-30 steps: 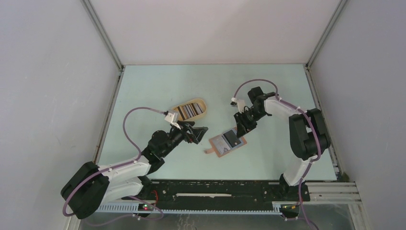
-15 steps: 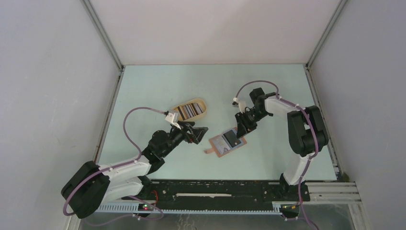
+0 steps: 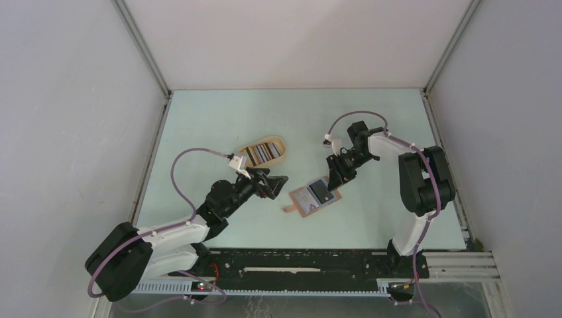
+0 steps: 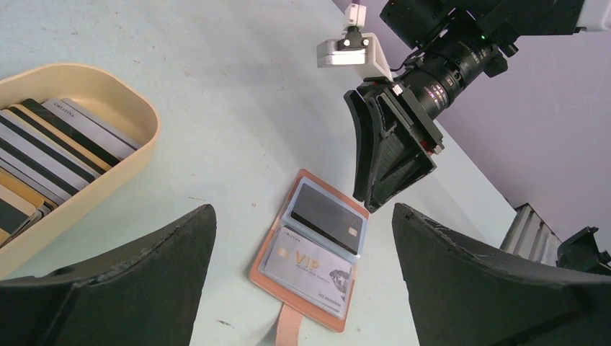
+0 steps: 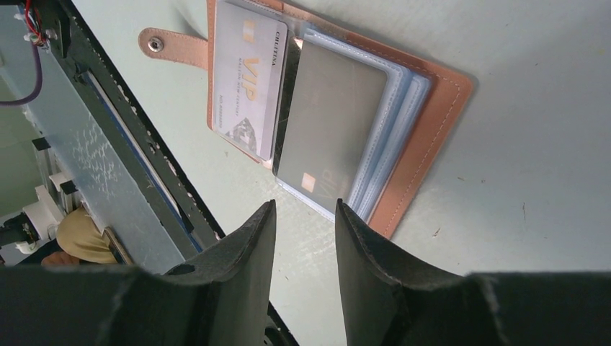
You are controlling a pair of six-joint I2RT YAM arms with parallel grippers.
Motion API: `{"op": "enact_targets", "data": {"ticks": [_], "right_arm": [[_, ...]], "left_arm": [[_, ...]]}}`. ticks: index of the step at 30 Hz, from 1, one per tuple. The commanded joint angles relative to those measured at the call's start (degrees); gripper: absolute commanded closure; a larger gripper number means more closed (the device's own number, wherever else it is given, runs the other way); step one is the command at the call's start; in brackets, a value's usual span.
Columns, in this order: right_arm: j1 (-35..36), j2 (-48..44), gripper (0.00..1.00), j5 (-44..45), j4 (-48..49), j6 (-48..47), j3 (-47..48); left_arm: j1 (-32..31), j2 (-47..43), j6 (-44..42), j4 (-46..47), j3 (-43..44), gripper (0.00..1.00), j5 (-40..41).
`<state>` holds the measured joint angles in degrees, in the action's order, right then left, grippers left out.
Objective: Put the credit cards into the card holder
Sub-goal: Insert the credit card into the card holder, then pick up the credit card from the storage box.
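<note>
My right gripper [image 5: 305, 210] tips down over the card holder [image 5: 432, 115], jaws narrowly apart, empty. My left gripper [image 4: 300, 210] gapes wide, and its camera catches the tray [image 4: 108, 186].

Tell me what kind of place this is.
Most likely a lab robot cell: blank white walls with metal framing box in a pale table, and the left arm and right arm are bolted to a rail at its near edge.

A pale green table [image 3: 371, 119] carries two things lying apart near its middle: an oval tan tray [image 4: 94, 191] on the left and, nearer the front edge, a reddish-brown card holder [image 5: 432, 130] spread open flat.
</note>
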<state>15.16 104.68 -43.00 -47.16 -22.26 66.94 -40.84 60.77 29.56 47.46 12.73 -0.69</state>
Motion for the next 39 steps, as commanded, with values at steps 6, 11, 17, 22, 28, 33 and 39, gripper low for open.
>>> {"op": "enact_targets", "data": {"ticks": [6, 11, 17, 22, 28, 33, 39], "right_arm": [[-0.7, -2.6, 0.56, -2.9, -1.2, -1.9, 2.1], [-0.8, -3.4, 0.55, -3.3, -1.4, -2.3, 2.0], [-0.9, -5.5, 0.56, -4.0, -1.6, -3.0, 2.0], [-0.9, -9.3, 0.56, -4.7, -1.5, -3.7, 2.0], [-0.6, -16.2, 0.55, -5.0, 0.2, -3.6, 2.1], [1.1, -21.1, 0.54, -4.2, 3.6, -1.8, 5.0], [3.5, -18.1, 0.52, -4.2, 4.2, 0.7, 17.0]], "left_arm": [[0.3, 0.1, 0.2, 2.1, -0.3, 0.04, -0.5], [0.3, 0.1, 0.2, 2.1, -0.3, 0.04, -0.4], [0.3, 0.1, 0.3, 2.0, -0.2, 0.04, 0.0], [1.1, -1.6, 0.2, -1.0, 0.9, 0.04, -0.1], [2.0, -7.7, -1.8, -7.3, 2.6, 0.02, 4.4], [2.6, -11.0, -4.3, -15.1, 6.4, 0.0, 8.5], [4.1, -13.2, -6.1, -20.4, 9.3, 0.0, 10.0]]}}
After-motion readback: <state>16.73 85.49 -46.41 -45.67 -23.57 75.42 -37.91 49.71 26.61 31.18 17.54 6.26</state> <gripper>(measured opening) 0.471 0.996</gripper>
